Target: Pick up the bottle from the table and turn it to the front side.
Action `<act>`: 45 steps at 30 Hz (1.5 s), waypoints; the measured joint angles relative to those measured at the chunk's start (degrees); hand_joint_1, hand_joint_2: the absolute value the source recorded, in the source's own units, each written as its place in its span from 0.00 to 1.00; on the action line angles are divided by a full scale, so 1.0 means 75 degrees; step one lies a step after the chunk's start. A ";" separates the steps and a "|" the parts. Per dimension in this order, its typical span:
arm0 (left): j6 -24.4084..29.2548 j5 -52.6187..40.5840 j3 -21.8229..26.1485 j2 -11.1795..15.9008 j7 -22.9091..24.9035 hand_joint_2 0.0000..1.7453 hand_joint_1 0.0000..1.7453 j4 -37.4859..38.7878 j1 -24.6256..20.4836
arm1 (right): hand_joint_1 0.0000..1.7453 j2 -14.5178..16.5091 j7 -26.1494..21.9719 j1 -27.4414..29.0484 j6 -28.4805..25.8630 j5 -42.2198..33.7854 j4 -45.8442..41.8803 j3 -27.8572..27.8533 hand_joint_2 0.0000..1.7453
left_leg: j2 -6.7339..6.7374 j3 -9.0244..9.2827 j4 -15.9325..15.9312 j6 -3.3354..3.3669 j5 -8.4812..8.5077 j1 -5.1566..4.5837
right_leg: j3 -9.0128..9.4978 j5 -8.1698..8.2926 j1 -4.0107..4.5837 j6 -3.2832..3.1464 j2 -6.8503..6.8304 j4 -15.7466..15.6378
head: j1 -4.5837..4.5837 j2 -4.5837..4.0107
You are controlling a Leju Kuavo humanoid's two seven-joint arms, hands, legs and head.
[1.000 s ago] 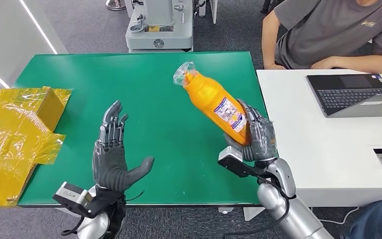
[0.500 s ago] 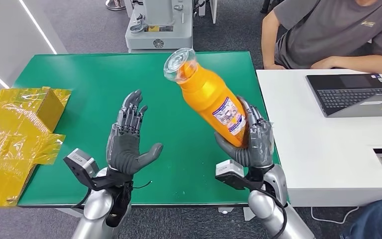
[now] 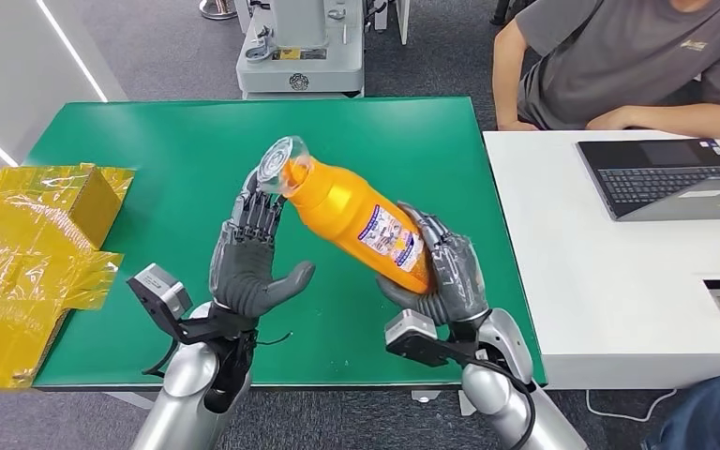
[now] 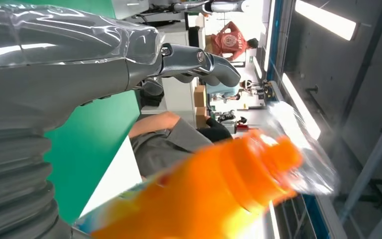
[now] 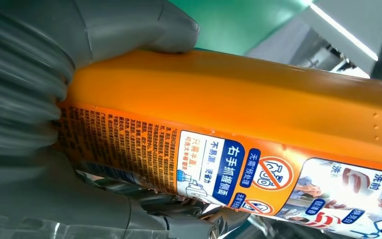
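Green table (image 3: 150,150) is seen with open room at the far side and at the left, while its right edge meets a white desk (image 3: 600,272) where a laptop (image 3: 661,173) is placed. The orange bottle (image 3: 352,211) is held up over the table, tilted, its bottom end gripped by the right hand (image 3: 445,272). Its clear cap is close to the fingertips of the left hand (image 3: 248,258), which is held open with fingers spread. Small Chinese writing is printed on the bottle's label (image 5: 219,164). Yellow wrapping (image 3: 28,253) is cut off at the left edge. The bottle looks blurred in the left wrist view.
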 joint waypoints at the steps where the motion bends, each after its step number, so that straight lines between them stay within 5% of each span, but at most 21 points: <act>1: -0.0011 0.0005 -0.0010 -0.0001 -0.0013 1.00 0.00 0.0023 -0.0012 | 1.00 0.0001 -0.0009 -0.0004 0.0124 -0.0001 0.0049 0.0002 1.00 | 0.0000 0.0000 0.0000 0.0000 0.0000 0.0000 | 0.0000 0.0000 0.0000 0.0000 0.0000 0.0000 | 0.0000 0.0000; 22: 0.0025 0.0414 -0.0095 -0.0037 -0.0015 1.00 0.00 0.0201 -0.0206 | 1.00 0.0149 -0.0056 -0.0628 0.0828 -0.0128 0.0671 0.0128 1.00 | 0.0000 -0.0002 0.0000 0.0000 0.0001 0.0000 | -0.0001 0.0000 0.0000 0.0000 0.0001 0.0002 | 0.0000 0.0001; 45: 0.0425 0.0618 -0.0074 0.0023 0.0008 1.00 0.00 0.0471 -0.0400 | 1.00 0.0835 -0.0202 -0.1784 0.2162 -0.0766 0.2082 0.0863 1.00 | -0.0001 -0.0004 0.0000 -0.0001 0.0001 0.0000 | -0.0002 0.0000 0.0000 -0.0001 -0.0001 0.0004 | 0.0001 0.0000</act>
